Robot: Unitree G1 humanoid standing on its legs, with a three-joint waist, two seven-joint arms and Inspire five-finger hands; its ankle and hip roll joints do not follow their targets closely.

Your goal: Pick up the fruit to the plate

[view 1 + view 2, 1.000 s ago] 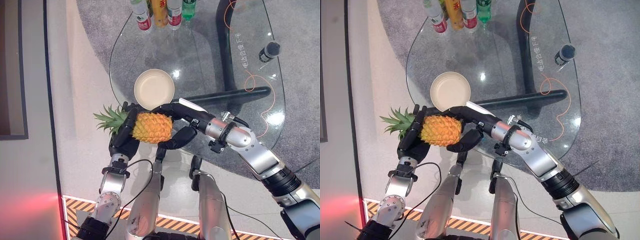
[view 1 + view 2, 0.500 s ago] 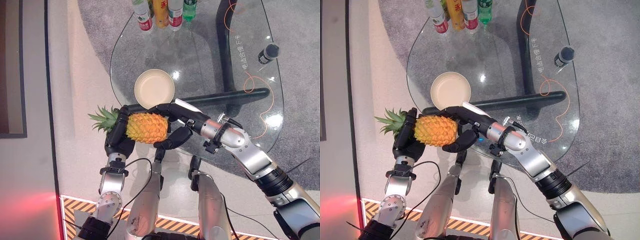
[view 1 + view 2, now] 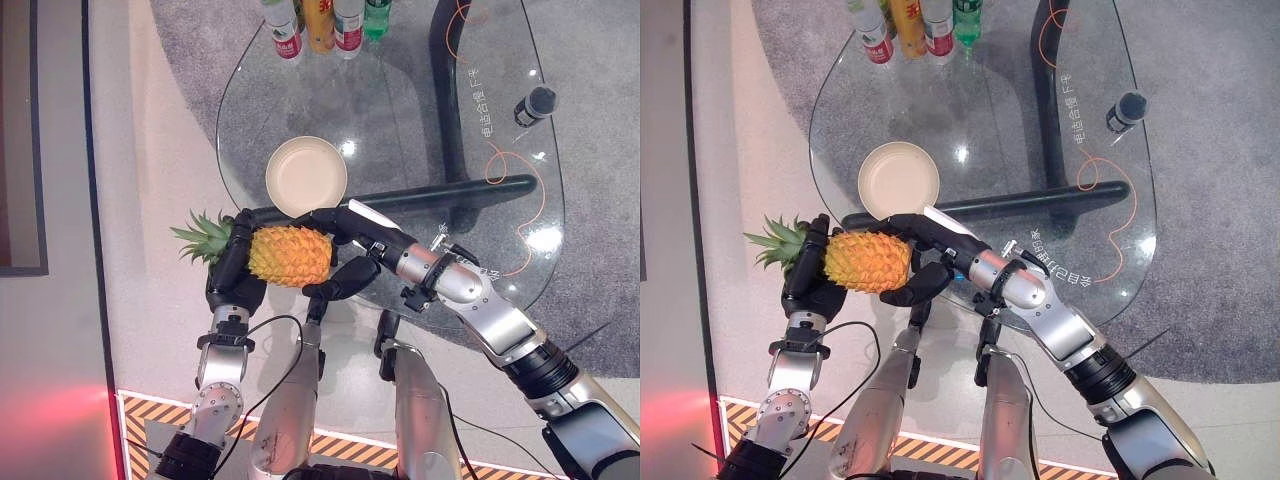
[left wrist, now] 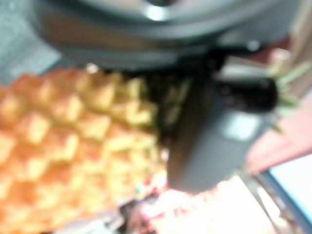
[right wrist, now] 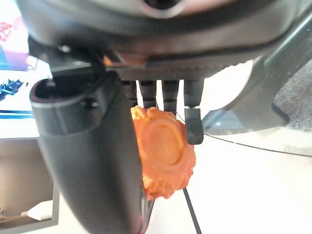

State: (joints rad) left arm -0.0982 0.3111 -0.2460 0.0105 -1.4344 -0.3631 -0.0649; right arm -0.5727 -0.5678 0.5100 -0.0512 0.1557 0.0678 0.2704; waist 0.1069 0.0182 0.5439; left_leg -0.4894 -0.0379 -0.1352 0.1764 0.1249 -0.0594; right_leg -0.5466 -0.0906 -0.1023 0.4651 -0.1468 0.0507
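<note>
Gripping the pineapple [image 3: 289, 255] from both ends, the left hand [image 3: 232, 272] is curling its fingers round the leafy end while the right hand [image 3: 345, 250] is clasping the base, holding it well above the glass bench [image 3: 400, 110], near the plate [image 3: 306, 177].

**Colours on and off the glass table**

The pineapple [image 3: 290, 256] is orange-yellow with a diamond-scaled skin and a green crown. The plate [image 3: 307, 177] is plain cream. Both hands are black: left hand [image 3: 228, 280], right hand [image 3: 350, 252]. The carpet [image 3: 600, 150] is grey.
</note>
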